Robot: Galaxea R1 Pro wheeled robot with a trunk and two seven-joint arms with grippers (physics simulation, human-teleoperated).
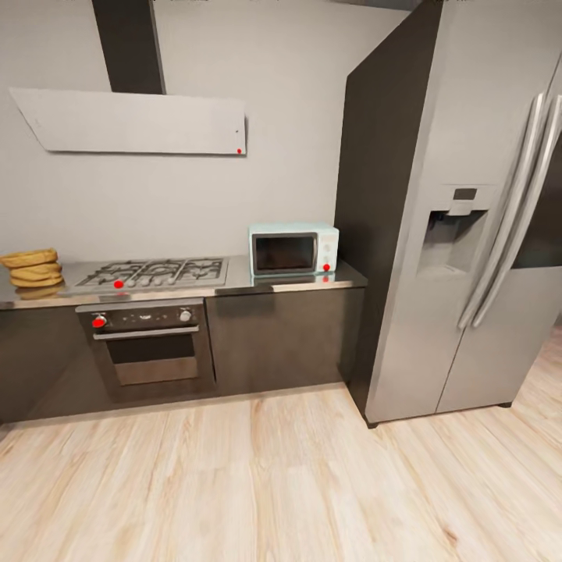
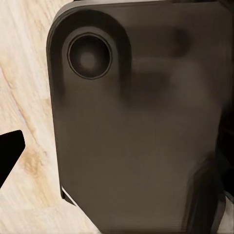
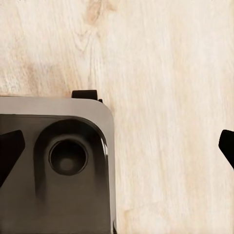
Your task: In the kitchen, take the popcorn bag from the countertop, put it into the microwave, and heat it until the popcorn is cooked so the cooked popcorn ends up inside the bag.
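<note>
Mint-blue microwave sits on the grey brushed-metal countertop, at the end next to the tall dark panel and the steel fridge. Door shut, dark glass facing out; red dot low on its control panel. Gas hob lies on the same worktop beside the microwave, with the black built-in oven under it. Stack of tan-orange flat rounds at the far end of the worktop; cannot tell from here whether any of them is the popcorn bag.

Left wrist view: the left gripper shows one black fingertip at the frame edge; the other is out of frame, so jaw spread cannot be told. Nothing visibly between them. Ahead of the jaws, a dark rounded base panel of the robot with a round recess, over light wooden floor.

Right wrist view: the right gripper shows both black fingertips at opposite frame edges, jaws spread wide, holding nothing. Between and beyond them: bare wooden floor and a corner of the same dark base. Microwave and countertop are well apart from both sets of jaws.
</note>
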